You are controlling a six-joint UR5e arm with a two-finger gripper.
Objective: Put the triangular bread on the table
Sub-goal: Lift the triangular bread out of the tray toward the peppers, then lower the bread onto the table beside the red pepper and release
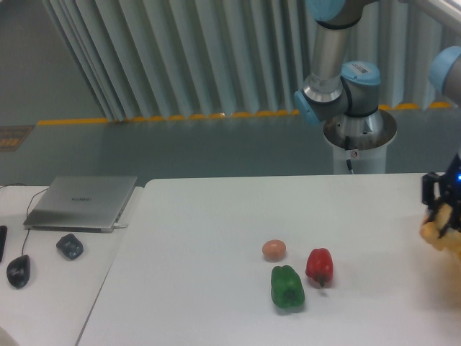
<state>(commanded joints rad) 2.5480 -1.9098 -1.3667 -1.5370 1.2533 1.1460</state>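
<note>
Single fixed camera, front of the counter (216,216), raised, angled down toward the arm base (358,137) (mid-range, right edge cropped).

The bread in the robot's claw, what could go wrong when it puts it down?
1. The gripper sits at the very right edge of the picture, holding the triangular bread above the table. The grip is partly cut off, so it may be loose and the bread could drop early.
2. If it heads for the middle, it might bump the red pepper, green pepper or round ball, which sit close together.
</note>
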